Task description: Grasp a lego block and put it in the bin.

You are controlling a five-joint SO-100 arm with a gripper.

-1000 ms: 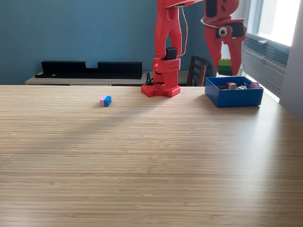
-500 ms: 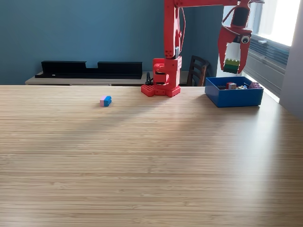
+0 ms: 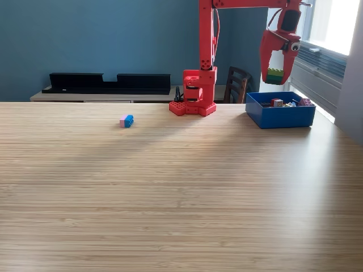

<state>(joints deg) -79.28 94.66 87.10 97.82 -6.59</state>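
Red plastic makes up the whole arm point(image 3: 206, 51), whose base stands at the far edge of the wooden table point(image 3: 170, 192) while its upper link reaches toward the exterior view's right. The gripper point(image 3: 276, 75) hangs above the blue bin point(image 3: 280, 115), its jaws closed on a green lego block point(image 3: 275, 76) with a yellow-green top — clear of the bin's rim. Several small blocks lie inside the bin. Well apart, toward the exterior view's left, a pink-and-blue lego block point(image 3: 126, 120) rests on the table. Behind, a long black tray point(image 3: 108, 83) sits on a low counter, and a dark wooden chair point(image 3: 237, 85) stands beside the arm's base.
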